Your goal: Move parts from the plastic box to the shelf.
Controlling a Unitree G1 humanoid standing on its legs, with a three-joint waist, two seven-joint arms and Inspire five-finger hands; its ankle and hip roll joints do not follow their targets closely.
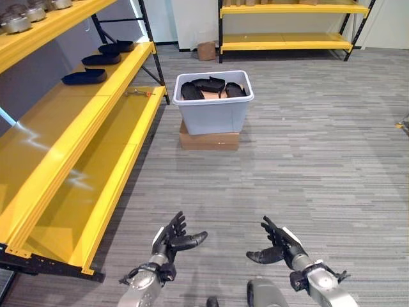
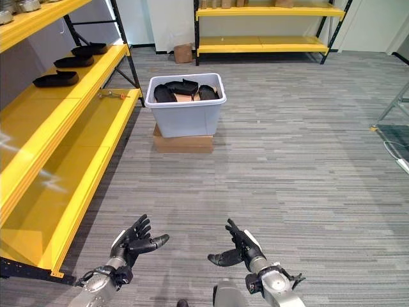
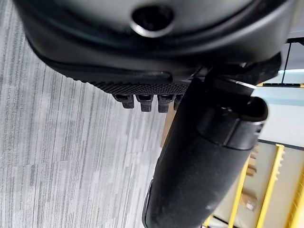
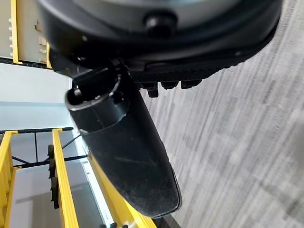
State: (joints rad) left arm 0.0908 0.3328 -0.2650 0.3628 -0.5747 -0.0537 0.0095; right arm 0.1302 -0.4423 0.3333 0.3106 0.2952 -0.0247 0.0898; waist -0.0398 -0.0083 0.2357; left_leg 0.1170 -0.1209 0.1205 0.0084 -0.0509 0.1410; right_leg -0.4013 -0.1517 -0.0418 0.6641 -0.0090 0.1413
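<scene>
Parts [image 1: 211,87] fill the plastic box [image 1: 213,112]; left hand [image 1: 171,241] and right hand [image 1: 279,246] hover high, fingers spread, empty.

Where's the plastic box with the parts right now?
In the head views the plastic box sits on a flat cardboard box on the floor ahead, just right of the yellow shelf's far end, with black parts inside.
</scene>
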